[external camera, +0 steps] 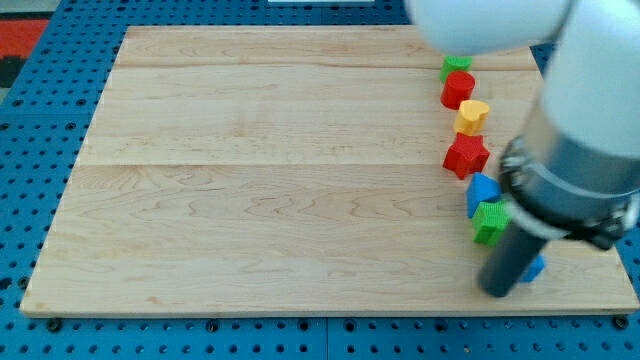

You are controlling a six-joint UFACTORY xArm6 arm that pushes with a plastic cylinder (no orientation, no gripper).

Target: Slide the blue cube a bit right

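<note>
A small blue block, probably the blue cube, shows only as a sliver at the view's lower right, mostly hidden behind my dark rod. My tip is moving fast, low over the board, a little to the left of this block. A second blue block of unclear shape lies higher up, with a green block touching it just below. The arm's large body covers the view's right edge.
Blocks run in a column up the board's right side: a red star, a yellow block, a red block and a green block at the top. The wooden board lies on a blue perforated table; its bottom edge is close below my tip.
</note>
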